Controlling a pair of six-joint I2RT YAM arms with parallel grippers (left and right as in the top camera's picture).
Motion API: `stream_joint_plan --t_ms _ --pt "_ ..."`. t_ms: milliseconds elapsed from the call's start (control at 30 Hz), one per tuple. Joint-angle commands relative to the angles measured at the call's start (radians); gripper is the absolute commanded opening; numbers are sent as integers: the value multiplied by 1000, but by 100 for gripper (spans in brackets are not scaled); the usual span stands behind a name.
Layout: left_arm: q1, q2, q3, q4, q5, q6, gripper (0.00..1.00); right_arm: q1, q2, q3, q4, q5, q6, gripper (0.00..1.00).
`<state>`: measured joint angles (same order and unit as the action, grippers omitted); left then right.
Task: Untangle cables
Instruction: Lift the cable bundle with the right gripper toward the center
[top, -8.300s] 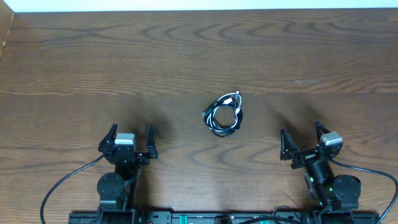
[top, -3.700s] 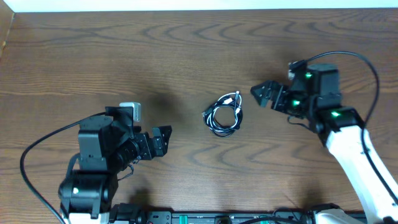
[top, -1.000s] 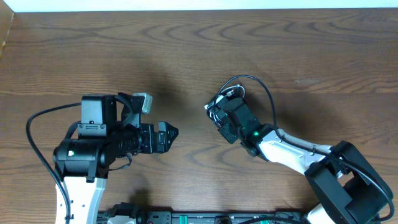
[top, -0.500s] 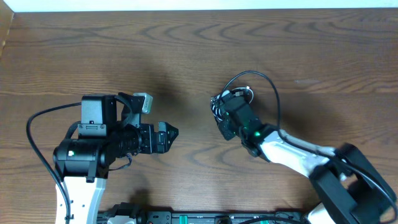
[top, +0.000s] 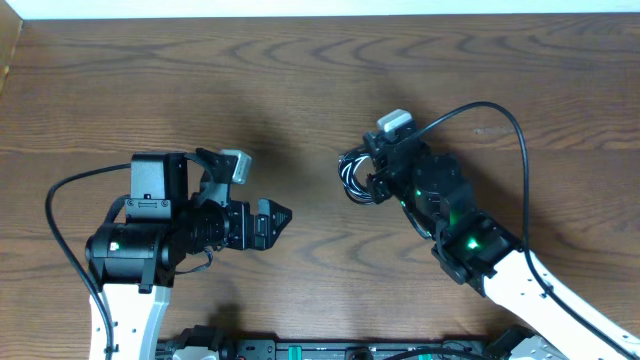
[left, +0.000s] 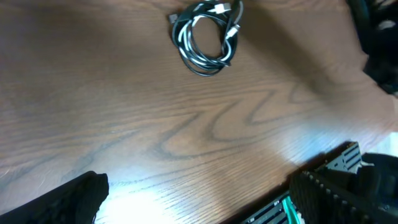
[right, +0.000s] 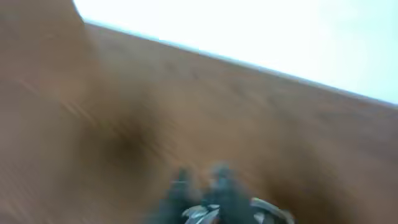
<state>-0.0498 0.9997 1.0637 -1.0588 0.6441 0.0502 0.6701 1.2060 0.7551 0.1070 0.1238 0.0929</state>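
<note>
Near the table (top: 150, 80) middle, from above, the cables (top: 355, 180) lie coiled, the right gripper (top: 378, 180) just beside. Left wrist view: left gripper (left: 199, 183) wide apart, cables lying ahead. Right wrist view: blurred, claw state cannot be told.

Dark brown wood-grain table (top: 300, 80), bold wavy grain across it, pale white strip (top: 300, 8) beyond its far edge
</note>
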Motion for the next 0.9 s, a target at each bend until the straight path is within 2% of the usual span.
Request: stream_joint_plan --t_ms 0,33,67,167,200,267,300,400,533,867 --pt "-2 -1 8 -3 36 36 98 -20 38 2 -122 87 -51 42" --pt "-2 -1 5 -3 36 36 98 -26 47 2 -174 87 -72 51" --pt "-2 -1 3 -3 32 36 98 -33 58 2 -225 88 -107 57" --pt "-2 -1 0 -3 10 37 98 -57 108 2 -326 87 -249 54" --pt "-2 -1 0 -3 10 41 98 -67 131 2 -340 88 -293 57" --pt "-2 -1 0 -2 6 47 98 -88 183 2 -340 82 -351 72" --pt "-2 -1 0 -3 -7 47 98 -101 225 2 -323 68 -380 75" --pt "-2 0 -4 -3 -74 47 98 -120 320 2 -282 10 -408 76" --pt "-2 3 -18 -3 -140 47 98 -103 398 2 -259 -74 -407 70" --pt "-2 80 -20 -3 -140 47 98 -84 449 2 -208 -75 -404 69"
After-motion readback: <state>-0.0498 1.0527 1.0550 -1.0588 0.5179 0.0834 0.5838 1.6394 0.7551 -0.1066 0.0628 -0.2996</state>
